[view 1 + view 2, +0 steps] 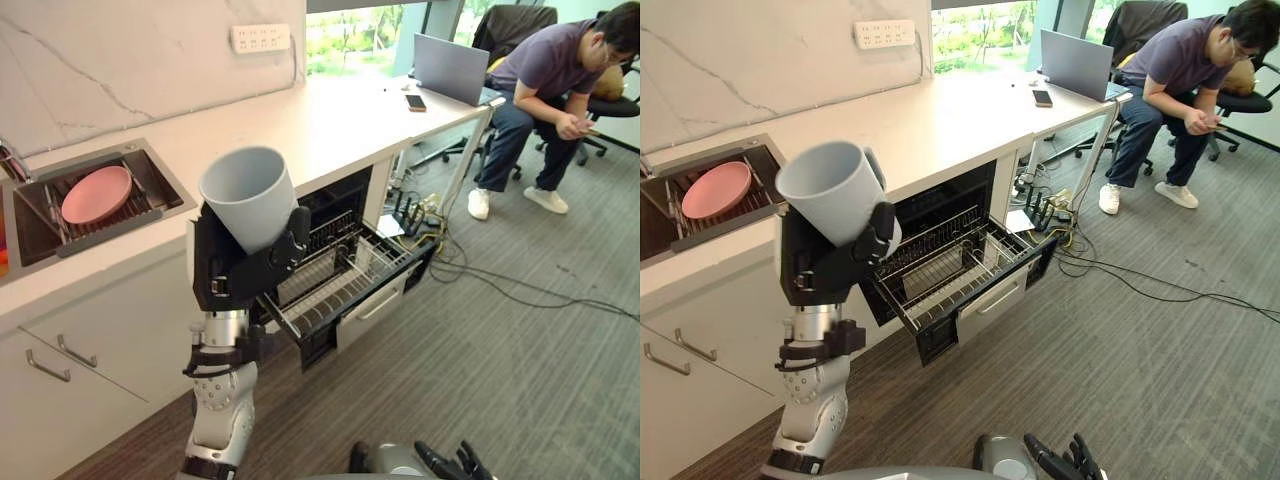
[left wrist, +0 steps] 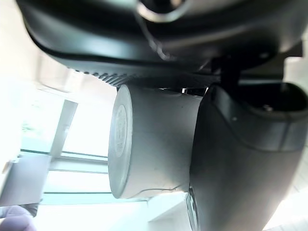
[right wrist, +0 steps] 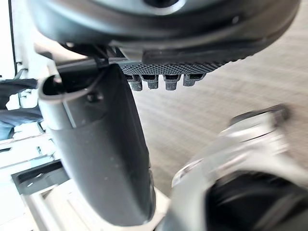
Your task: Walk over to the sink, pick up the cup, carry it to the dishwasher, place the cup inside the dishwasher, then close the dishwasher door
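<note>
Closest in, the right robot hand (image 1: 1060, 465) hangs low and off to the right of the one doing the work, fingers loose and apart, holding nothing.

The left robot hand (image 1: 235, 270) is raised and clamped on the cup (image 1: 248, 195). Thumb and fingers wrap the lower part of it, and the open mouth points up and tips a bit away. So the cup is in the air, well clear of the sink.

Just past that hand and lower, to its right, the dishwasher (image 1: 345, 280) is open with its wire rack pulled out. The rack looks empty from here. To the hand's left and a little further back is the sink (image 1: 172, 180), with a pink plate (image 1: 97, 193) lying in it. The table (image 1: 300, 120) runs on behind the cup, and way beyond the hand a person (image 1: 545, 70) sits by a laptop (image 1: 450, 68).

My read on progress: the pickup is done and the carry is nearly over, roughly the halfway mark. What's left is lowering the cup into the rack, letting go, and then shutting the dishwasher door.
</note>
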